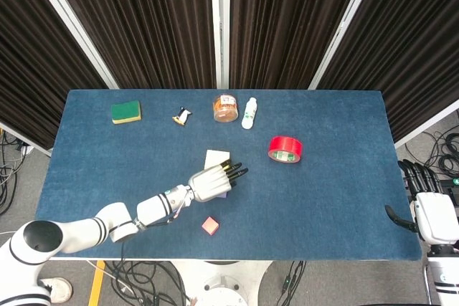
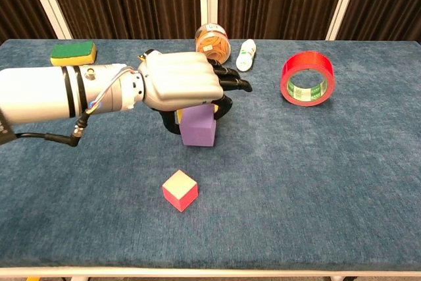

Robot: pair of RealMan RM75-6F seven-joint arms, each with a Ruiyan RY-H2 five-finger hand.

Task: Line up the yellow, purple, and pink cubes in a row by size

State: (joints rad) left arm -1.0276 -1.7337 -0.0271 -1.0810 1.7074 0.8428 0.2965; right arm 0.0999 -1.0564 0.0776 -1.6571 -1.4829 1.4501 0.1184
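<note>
Purple cube (image 2: pixel 197 127) gripped by left hand (image 2: pixel 182 83) – touching yellow cube (image 1: pixel 216 157); right hand (image 1: pixel 434 214) spread, off table edge.

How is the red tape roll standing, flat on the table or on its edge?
On its edge. In the chest view the red tape roll shows its open core facing the camera, and its round rim rests on the blue table.

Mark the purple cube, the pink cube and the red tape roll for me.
purple cube (image 2: pixel 198 127): chest view, front face below the left hand's fingers.
pink cube (image 2: pixel 179 189): chest view, middle of the cube, near its top corner.
red tape roll (image 2: pixel 321 71): chest view, red outer band, right side.
</note>
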